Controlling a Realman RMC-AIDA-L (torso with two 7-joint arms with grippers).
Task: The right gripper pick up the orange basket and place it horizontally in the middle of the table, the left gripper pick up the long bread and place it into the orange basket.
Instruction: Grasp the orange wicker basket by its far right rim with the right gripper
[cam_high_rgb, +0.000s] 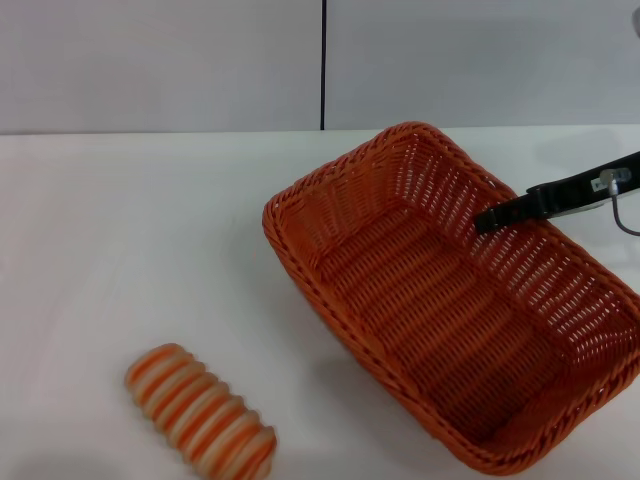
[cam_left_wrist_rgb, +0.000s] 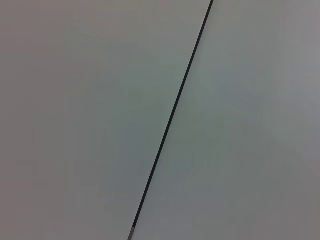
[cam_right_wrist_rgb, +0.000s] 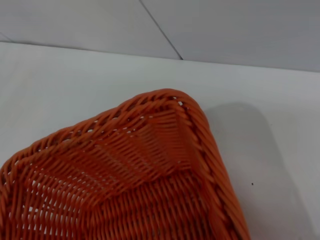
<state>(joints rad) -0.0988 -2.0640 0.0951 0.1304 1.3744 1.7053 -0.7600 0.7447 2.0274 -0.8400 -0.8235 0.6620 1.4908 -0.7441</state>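
The long bread (cam_high_rgb: 200, 412) lay on the near left part of the table (cam_high_rgb: 120, 250), its orange and cream ridges running across it and its length slanted from upper left to lower right in the head view; nothing touched it, and it sat well apart from the orange basket (cam_high_rgb: 455, 300); the left gripper did not appear in the head view, and the left wrist view showed only the light grey wall (cam_left_wrist_rgb: 75, 120) crossed by its thin black seam (cam_left_wrist_rgb: 172, 115); the basket stood right of centre on the table, turned diagonally, one corner toward the wall and its long sides running down toward the near right; its inside held nothing but the dark tip of the right gripper (cam_high_rgb: 490, 219); that gripper reached in from the right edge of the head view, slanting downward to the left, over the far right rim of the basket; only one slim black finger (cam_high_rgb: 520, 208) could be made out, its tip lying against or just in front of the inner face of the right-hand wall; whether a second finger stood outside the wall, and how far the fingers were spread, could not be told; the right wrist view looked down at the far corner of the basket (cam_right_wrist_rgb: 165, 115) with its braided rim, and at bare table (cam_right_wrist_rgb: 260, 100) and the wall (cam_right_wrist_rgb: 240, 30) beyond it
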